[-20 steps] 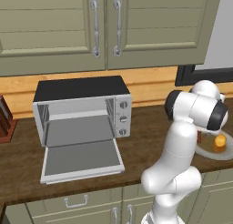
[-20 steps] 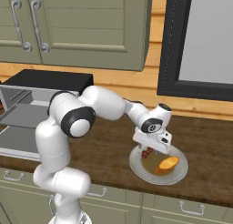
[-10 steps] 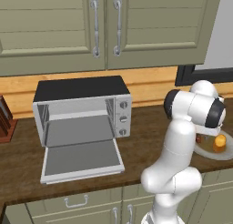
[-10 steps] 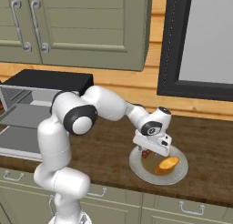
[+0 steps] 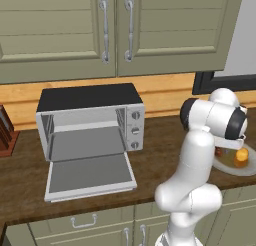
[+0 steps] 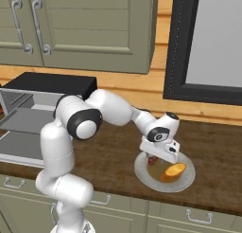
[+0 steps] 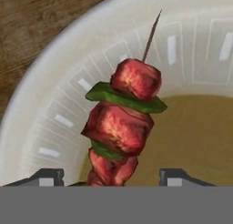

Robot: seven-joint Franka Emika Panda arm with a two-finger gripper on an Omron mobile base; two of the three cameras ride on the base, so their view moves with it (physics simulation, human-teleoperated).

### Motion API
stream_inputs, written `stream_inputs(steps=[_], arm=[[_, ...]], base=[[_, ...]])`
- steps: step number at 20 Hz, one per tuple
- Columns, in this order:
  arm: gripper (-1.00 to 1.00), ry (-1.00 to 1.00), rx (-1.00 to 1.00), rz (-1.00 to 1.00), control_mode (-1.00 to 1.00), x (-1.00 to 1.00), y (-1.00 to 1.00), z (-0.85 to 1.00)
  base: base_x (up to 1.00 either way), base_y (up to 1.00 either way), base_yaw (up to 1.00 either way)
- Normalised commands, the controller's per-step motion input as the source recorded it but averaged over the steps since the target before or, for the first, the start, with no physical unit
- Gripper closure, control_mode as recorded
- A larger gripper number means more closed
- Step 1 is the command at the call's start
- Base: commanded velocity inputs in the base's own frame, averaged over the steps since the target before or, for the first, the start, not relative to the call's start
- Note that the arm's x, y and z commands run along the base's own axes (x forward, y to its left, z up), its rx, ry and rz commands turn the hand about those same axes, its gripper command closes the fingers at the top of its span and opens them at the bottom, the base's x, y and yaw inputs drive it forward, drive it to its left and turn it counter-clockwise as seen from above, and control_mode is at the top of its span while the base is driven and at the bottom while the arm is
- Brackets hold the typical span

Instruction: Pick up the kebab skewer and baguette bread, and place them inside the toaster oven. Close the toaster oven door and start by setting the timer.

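The kebab skewer [image 7: 123, 123], red meat chunks with green slices on a thin stick, lies on a pale plate [image 7: 54, 82] and runs up between my two finger tips. My gripper [image 7: 110, 176] is open, one tip on each side of the skewer with a gap to it. From the right base view the gripper [image 6: 158, 156] sits low over the plate [image 6: 142, 173], beside the golden baguette bread [image 6: 173, 171]. The toaster oven [image 5: 90, 115] stands to the left with its door [image 5: 90, 175] dropped flat open. The baguette bread [image 5: 241, 157] shows past my arm.
The plate [image 5: 245, 169] sits near the counter's front edge at the right. A dark wooden block [image 5: 5, 135] stands at the far left. Wall cabinets [image 5: 115, 25] hang above, and a dark-framed panel [image 6: 208, 42] rises behind the plate.
The gripper has come down closer to the plate over the skewer, and its fingers have stayed open as wide as before. The oven, plate and bread have not moved.
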Motion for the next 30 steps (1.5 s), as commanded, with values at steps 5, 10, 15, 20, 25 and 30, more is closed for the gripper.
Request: stream_inputs(steps=[5, 10, 15, 20, 25, 30], arm=[[1.00, 0.00, 0.00, 0.00, -1.00, 0.00, 0.00, -0.16], [1.00, 0.00, 0.00, 0.00, -1.00, -0.01, 0.03, -0.27], [1.00, -0.14, 0.00, -0.05, -1.00, -0.38, 0.02, 0.41], [1.00, -0.19, 0.01, -0.02, -1.00, -0.51, 0.28, 1.00], [1.00, -0.03, 0.00, 0.00, -1.00, -0.47, 0.85, 1.00], [1.00, -0.05, -0.03, 0.17, -1.00, -0.48, 0.89, 0.52]], base=[[0.00, 0.00, 0.00], [0.00, 0.00, 0.00], [0.00, 0.00, 0.00], [0.00, 0.00, 0.00], [0.00, 0.00, 0.00], [0.00, 0.00, 0.00]])
